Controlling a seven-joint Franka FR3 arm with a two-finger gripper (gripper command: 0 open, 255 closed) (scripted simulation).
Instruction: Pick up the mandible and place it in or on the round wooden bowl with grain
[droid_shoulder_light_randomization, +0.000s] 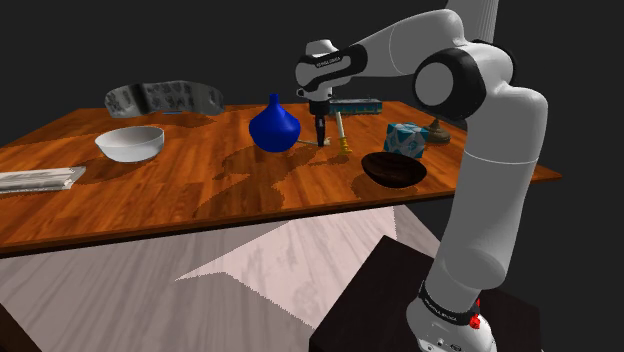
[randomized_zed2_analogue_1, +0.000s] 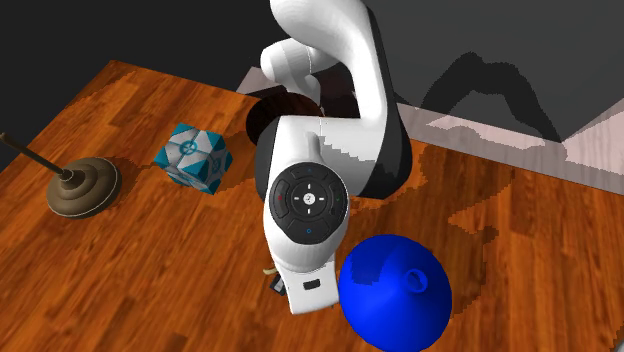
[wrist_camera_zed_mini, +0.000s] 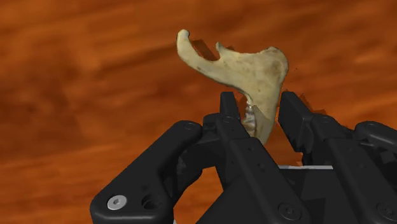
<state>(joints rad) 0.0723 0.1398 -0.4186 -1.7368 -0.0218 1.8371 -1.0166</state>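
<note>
Straddling the one mandible (wrist_camera_zed_mini: 251, 70), gripper (wrist_camera_zed_mini: 259, 98) jaws stand apart, gripping nothing.
One dark bowl (droid_shoulder_light_randomization: 394, 168) at table (droid_shoulder_light_randomization: 200, 195) edge, one white bowl (droid_shoulder_light_randomization: 130, 142).

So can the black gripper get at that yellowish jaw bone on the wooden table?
Probably yes. The black gripper is right at the yellowish jaw bone, with its open fingers on either side and nothing between. The blue vase stands off to one side.

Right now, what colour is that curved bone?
The curved bone is pale tan, brown-speckled; clearest in wrist view.
</note>
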